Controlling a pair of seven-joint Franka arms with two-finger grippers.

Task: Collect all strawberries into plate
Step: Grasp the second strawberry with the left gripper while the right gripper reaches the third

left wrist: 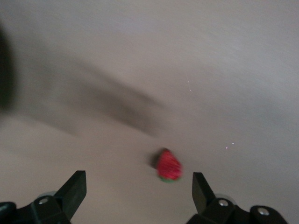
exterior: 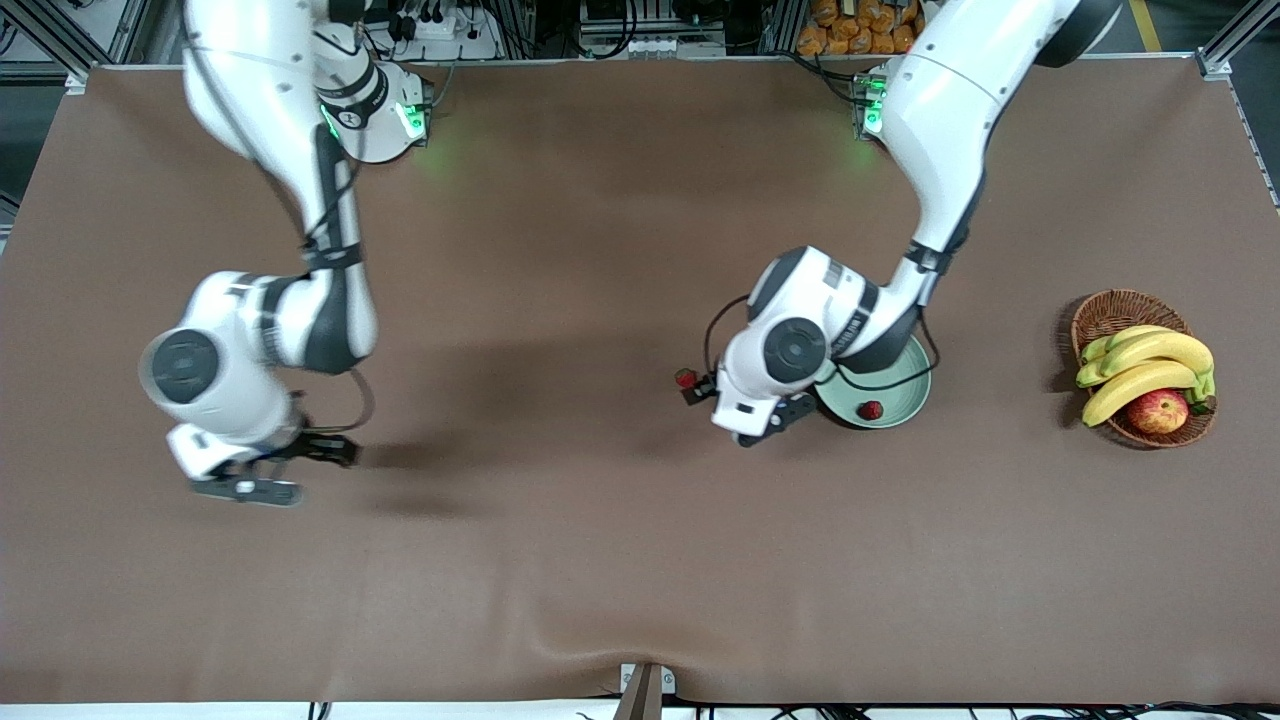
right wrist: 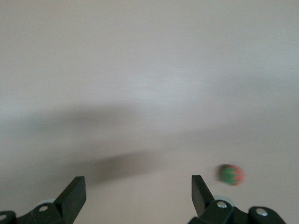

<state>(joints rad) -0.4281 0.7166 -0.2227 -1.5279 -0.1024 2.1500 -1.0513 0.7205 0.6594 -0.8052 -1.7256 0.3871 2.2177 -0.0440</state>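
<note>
Left gripper [exterior: 735, 415] is hanging released, jaws wide, over the brown table cloth [exterior: 560, 560] just beside the round pale mint-green plate [exterior: 900, 385]; I'm seeing one small red strawberry with a green cap [left wrist: 168, 165] lying on the cloth between its fingertips in the left wrist view. Another tiny red strawberry [exterior: 870, 410] is sitting in the plate. Right gripper [exterior: 265, 470] is moving, jaws spread and holding nothing, at the right arm's end; its wrist view is showing a third red-green strawberry [right wrist: 231, 174] on the cloth. Brown wicker basket [exterior: 1105, 310] is holding yellow bananas [exterior: 1150, 365] and a red-yellow apple [exterior: 1158, 411].
</note>
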